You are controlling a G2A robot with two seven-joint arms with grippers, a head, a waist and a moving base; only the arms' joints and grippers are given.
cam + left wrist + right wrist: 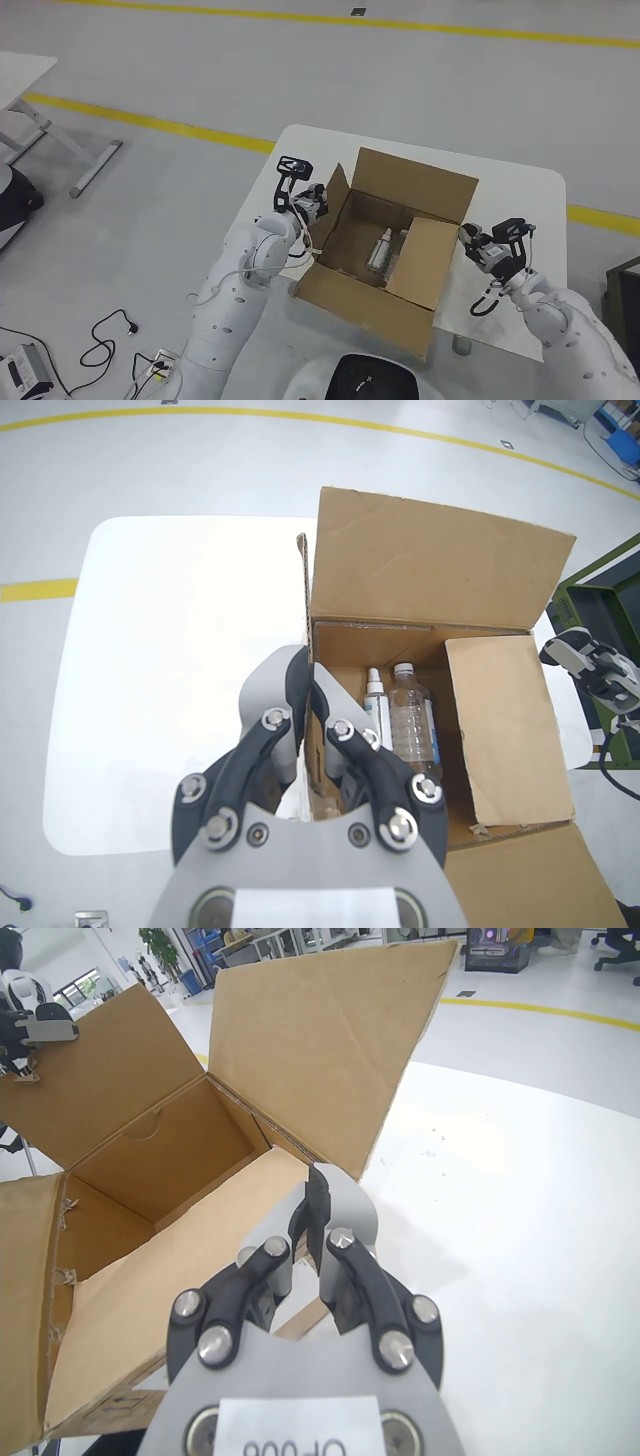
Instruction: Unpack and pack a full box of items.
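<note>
An open cardboard box (pixel 400 185) stands in the middle of the white table (pixel 520 190). Inside it a white spray bottle (pixel 376 700) and a clear plastic bottle (pixel 412 720) lie side by side against one wall. My left gripper (pixel 306 660) is shut on the upright side flap (pixel 303 590), seen edge-on between its fingers; from above this gripper (pixel 322 203) sits at the box's left side. My right gripper (pixel 317 1178) is shut, its tips at the far corner of the opposite flap (pixel 200 1238), which leans inward over the box. Whether it touches that flap I cannot tell.
The back flap (pixel 425 565) stands tall and the front flap (pixel 370 300) hangs outward. Bare tabletop (pixel 175 650) lies left of the box and more (pixel 500 1228) beside the right gripper. A green rack (pixel 600 600) stands past the table's right edge.
</note>
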